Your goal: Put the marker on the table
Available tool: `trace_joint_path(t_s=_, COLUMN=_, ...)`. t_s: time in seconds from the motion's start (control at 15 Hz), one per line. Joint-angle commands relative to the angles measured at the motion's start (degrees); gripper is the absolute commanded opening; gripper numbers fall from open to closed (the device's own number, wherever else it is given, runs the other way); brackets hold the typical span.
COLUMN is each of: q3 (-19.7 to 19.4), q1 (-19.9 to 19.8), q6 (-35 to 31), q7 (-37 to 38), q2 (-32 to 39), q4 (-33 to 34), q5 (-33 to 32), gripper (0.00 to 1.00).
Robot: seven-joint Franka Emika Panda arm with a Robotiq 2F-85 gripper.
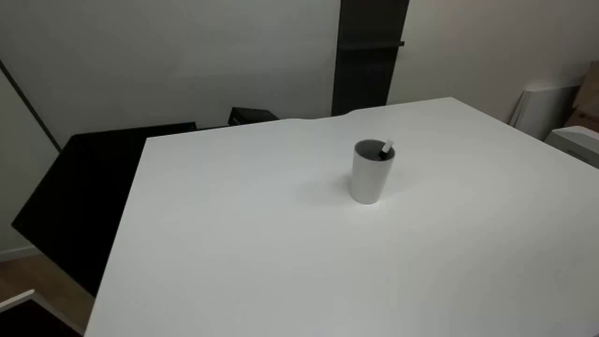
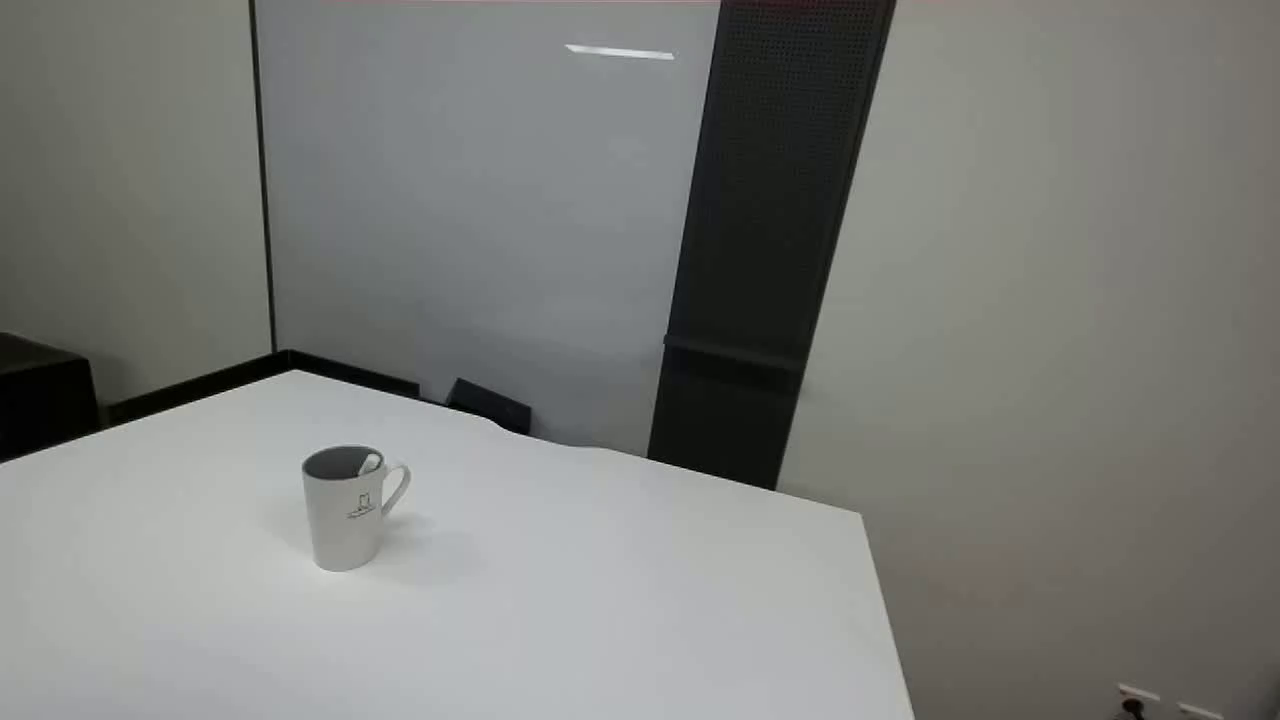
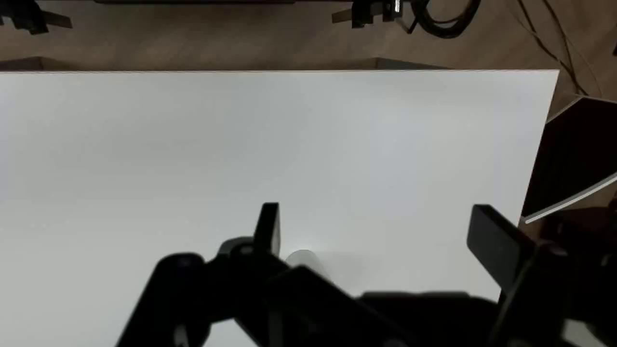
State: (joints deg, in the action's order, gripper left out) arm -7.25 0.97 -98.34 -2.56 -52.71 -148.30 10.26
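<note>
The marker stands tilted inside the pale cup, with its white and black end above the rim and the rest hidden. Its white end also shows in an exterior view. The cup stands upright on the white table and shows with its handle in an exterior view. In the wrist view my gripper is open and empty above the table. The cup's base shows partly beside the left finger; the gripper hides the rest of the cup and the marker. Neither exterior view shows the gripper.
A black piece of furniture stands at the table's edge in an exterior view. White and grey boxes are beyond the right edge. Walls and a dark panel stand behind the table. Cables lie on the floor past the table edge.
</note>
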Motion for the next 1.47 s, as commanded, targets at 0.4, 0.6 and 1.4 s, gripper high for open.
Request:
trace_joint_path(t_s=0.4, q3=0.75, q1=-1.12, q6=0.27, q7=-0.71, q2=0.18, q4=0.17, q5=0.63, gripper=1.00)
trace_joint_path(t_s=0.6, q3=0.75, q1=-1.12, q6=0.27, q7=-0.71, q2=0.18, q4=0.17, q5=0.63, gripper=1.00)
trace_joint_path(t_s=1.4, q3=-0.99, q1=-0.88, q6=-13.83, q7=-7.11, q2=14.92, q4=3.45, q5=0.05, gripper=1.00)
